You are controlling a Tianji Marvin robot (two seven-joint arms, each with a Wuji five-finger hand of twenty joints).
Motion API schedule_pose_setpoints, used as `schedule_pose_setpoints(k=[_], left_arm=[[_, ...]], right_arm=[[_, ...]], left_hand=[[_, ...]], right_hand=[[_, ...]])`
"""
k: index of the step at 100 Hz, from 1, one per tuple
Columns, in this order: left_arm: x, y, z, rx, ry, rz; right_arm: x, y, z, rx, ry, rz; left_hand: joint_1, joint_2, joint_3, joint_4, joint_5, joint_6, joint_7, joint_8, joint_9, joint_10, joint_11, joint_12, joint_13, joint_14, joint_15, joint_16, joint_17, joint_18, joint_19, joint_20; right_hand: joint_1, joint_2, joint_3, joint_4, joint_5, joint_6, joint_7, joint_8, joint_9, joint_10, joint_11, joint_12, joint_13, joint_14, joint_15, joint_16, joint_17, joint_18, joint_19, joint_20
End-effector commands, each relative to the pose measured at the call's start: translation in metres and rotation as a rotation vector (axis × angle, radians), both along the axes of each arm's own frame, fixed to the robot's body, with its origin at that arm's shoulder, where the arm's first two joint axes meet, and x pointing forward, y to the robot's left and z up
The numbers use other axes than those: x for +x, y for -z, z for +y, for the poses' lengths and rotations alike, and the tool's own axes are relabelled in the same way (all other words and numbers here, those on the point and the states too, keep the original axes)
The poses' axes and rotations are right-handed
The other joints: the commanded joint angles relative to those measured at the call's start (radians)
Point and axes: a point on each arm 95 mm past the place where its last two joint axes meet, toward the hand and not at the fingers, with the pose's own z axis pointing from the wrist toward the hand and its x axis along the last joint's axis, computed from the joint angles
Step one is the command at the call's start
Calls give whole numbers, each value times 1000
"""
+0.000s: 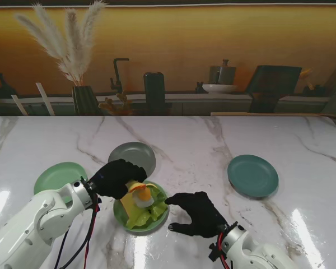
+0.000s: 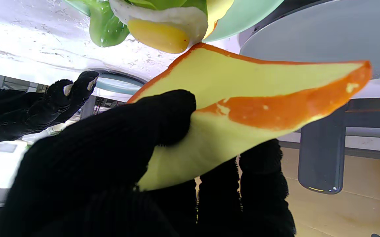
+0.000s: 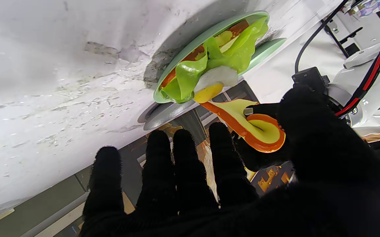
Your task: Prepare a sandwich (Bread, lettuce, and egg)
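Marble table (image 1: pixel 213 145): four plates (three bare), one egg (image 1: pixel 143 196), two hands.

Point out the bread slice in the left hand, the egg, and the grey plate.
bread slice (image 2: pixel 242 82): left wrist view, its pale face.
egg (image 3: pixel 208 92): right wrist view, its yolk.
grey plate (image 1: pixel 135 152): stand view, its bare middle.

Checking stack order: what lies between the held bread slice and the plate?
In the right wrist view, egg and lettuce lie between the bread slice, held by the left robot hand, and the plate.
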Motion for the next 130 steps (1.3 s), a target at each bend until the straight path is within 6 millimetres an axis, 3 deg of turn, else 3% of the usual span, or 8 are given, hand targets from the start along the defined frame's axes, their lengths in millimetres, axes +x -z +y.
schedule_pose_setpoints(k=[1,54,68,84,105,115,117,130], left_arm=[[2,-1,-2,-5,-8,-7],[-5,9,-4,-17,15,99],[-9,10,-3,-20,28,142],[-12,12,1,-8,40,184],[-16,14,6,-7,47,213],[-17,15,9,1,50,221],[-17,15,9,2,53,219],[-18,17,12,6,64,224]], right_arm=[[-2,-1,5,17,5,-1],[-1,-2,4,20,11,4],[-1,-1,4,20,11,9],[-1,-1,4,24,9,16],[-1,-1,4,24,9,19],[-1,-1,5,25,8,21],[-1,-1,5,25,8,22],[-1,-1,5,26,6,25]], left_hand=[[95,42,52,-26,5,17,26,4,50,13,108,25,37,-17,40,7,-10,18,31,7],[54,36,48,-4,-5,11,7,-42,25,21,58,-24,23,26,-48,27,-49,46,-22,8],[-1,19,62,5,-4,10,8,-80,22,27,48,-46,27,41,-93,54,-50,52,-53,85],[-64,7,54,2,6,14,-58,-130,13,57,-25,-87,11,88,-191,69,-88,80,-98,86],[-166,36,29,-9,12,19,-115,-171,-3,70,-83,-97,-19,91,-244,55,-113,93,-129,76],[-212,115,-33,32,5,17,-170,-215,-44,78,-126,-129,-53,100,-288,-16,-138,98,-154,62],[-223,152,-83,61,0,13,-191,-238,-61,78,-140,-152,-63,104,-306,-38,-148,99,-164,53],[-264,229,-167,101,0,12,-217,-267,-95,79,-158,-238,-76,114,-351,-65,-166,105,-186,29]], right_hand=[[13,11,-16,-5,12,12,-3,0,-3,-15,-5,4,-3,-18,0,9,-21,24,-3,-8],[17,15,-20,-5,6,15,-6,0,-5,-15,-3,5,-4,-20,1,9,-21,23,-2,-4],[17,14,-20,-5,6,11,-6,1,-4,-16,-3,5,-4,-20,2,9,-21,23,-2,-4],[16,13,-20,-5,7,13,-6,1,-3,-15,-3,5,-4,-20,1,8,-21,23,-1,-3],[15,12,-19,-5,7,12,-6,1,-3,-16,-4,5,-4,-19,0,8,-20,23,-1,-3],[13,12,-19,-5,8,8,-5,1,-2,-16,-4,4,-4,-20,-1,8,-20,23,-1,-3],[13,11,-18,-5,8,12,-5,1,-2,-15,-5,4,-3,-21,-1,8,-20,23,-1,-3],[12,11,-17,-5,8,12,-6,1,-2,-16,-5,4,-3,-18,-1,8,-21,24,-2,-3]])
